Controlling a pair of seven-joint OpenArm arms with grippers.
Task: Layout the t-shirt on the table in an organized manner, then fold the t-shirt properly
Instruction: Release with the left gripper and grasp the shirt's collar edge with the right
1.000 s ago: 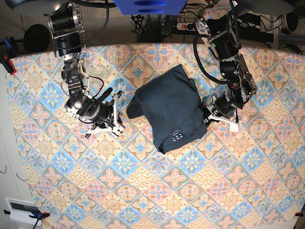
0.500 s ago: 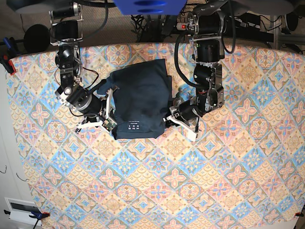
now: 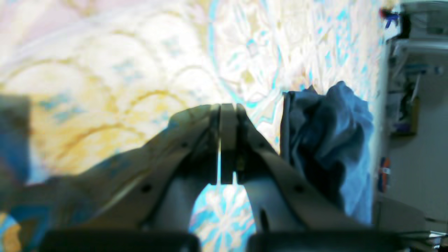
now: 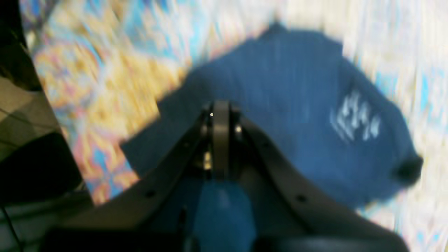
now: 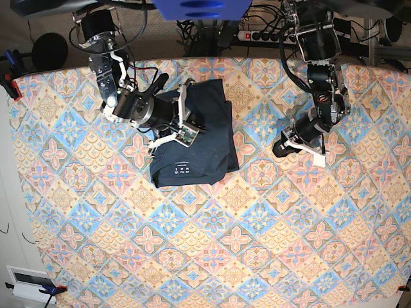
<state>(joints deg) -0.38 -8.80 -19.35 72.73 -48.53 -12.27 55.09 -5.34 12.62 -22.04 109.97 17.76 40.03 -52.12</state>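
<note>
The t-shirt (image 5: 196, 144) lies under the closed right hand (image 5: 184, 127), well apart from the closed, empty left hand (image 5: 302, 149).

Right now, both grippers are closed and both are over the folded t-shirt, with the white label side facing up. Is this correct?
Not quite. Only the right gripper is over the t-shirt; the left gripper is over the bare table, apart from the shirt, as the base view shows. Both look closed, and the white label faces up.
</note>
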